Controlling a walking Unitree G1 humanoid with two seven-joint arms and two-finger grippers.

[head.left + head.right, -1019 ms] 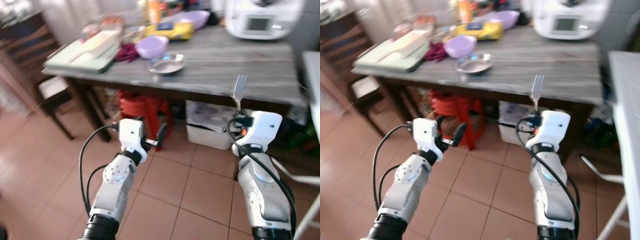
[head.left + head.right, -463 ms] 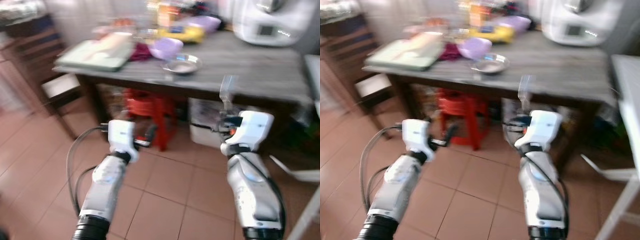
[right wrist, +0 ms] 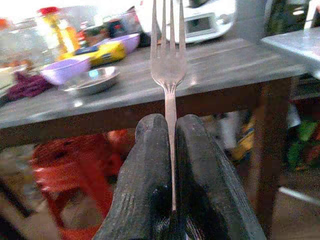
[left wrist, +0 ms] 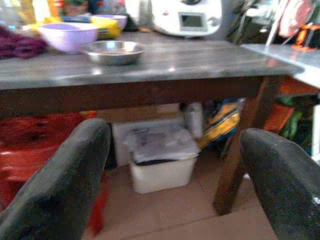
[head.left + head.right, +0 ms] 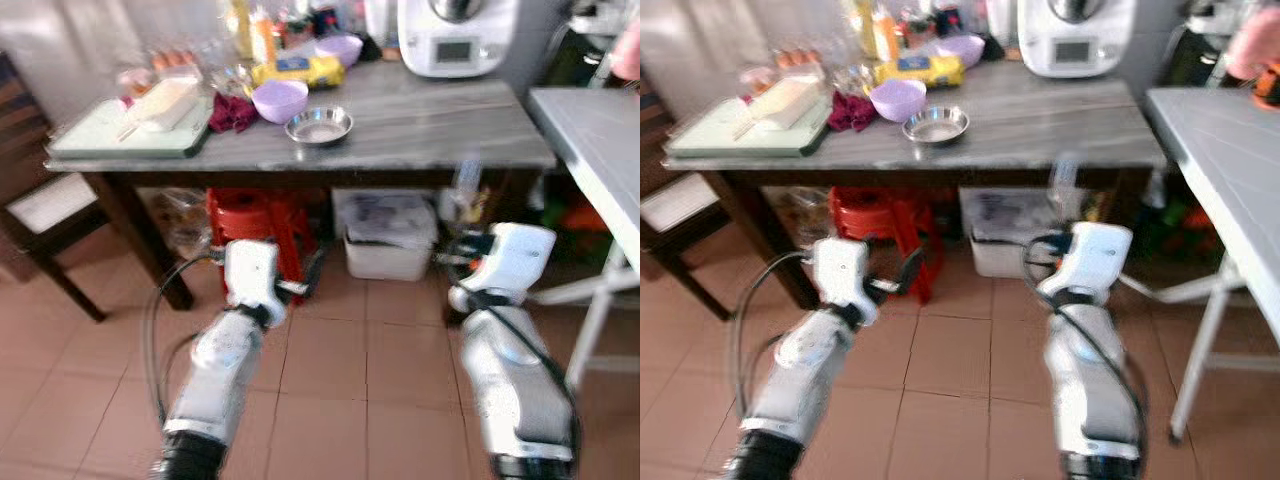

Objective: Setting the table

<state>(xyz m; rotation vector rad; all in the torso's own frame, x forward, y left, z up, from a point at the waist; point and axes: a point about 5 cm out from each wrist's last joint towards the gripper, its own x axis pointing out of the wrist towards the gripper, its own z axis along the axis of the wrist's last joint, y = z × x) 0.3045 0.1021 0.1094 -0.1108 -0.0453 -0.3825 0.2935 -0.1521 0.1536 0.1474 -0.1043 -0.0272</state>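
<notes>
The camera has swung right, bringing a white table (image 5: 590,130) into view beside the grey table (image 5: 420,120). The right gripper (image 3: 170,150) is clamped on a fork (image 3: 168,65), upright, short of the near table edge. The left gripper (image 4: 175,165) is spread apart. A steel bowl (image 5: 319,125) sits beside bare tabletop.
</notes>
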